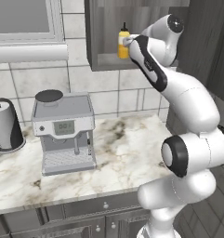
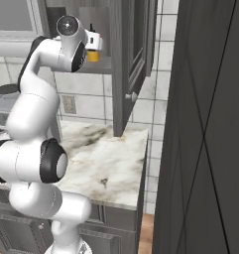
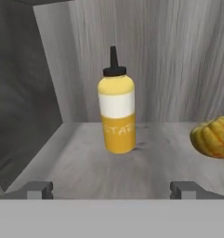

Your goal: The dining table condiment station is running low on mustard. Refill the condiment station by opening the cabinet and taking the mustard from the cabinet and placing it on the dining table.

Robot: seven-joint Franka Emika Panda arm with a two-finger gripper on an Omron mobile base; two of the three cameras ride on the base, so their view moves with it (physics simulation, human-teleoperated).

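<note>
Hand (image 3: 111,189) spread wide before upright mustard (image 3: 116,111) inside open cabinet (image 3: 53,74), seemingly apart.

In the hand view, the yellow ribbed thing (image 3: 213,137) to the right of the pincer (image 3: 111,189) is cut by the picture's edge, but can be told to be a squash. In the left base view the arm hides part of the right side of the mustard (image 1: 123,42). The mustard's label lettering can be read only in part.
</note>
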